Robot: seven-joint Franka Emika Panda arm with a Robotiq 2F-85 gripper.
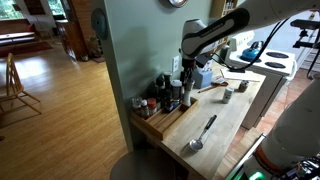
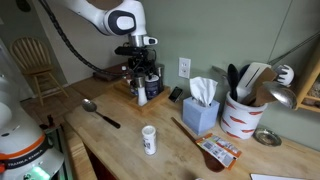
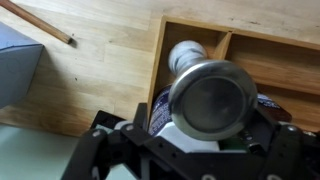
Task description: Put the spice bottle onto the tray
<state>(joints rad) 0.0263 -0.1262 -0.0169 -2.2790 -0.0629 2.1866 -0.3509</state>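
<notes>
Placing step: gripper (image 2: 141, 84) straddles the upright spice bottle (image 3: 208, 100) over the tray (image 3: 275, 70), which fills wrist view from 12 to 3 o'clock; jaws are wide open, not pinching.
</notes>
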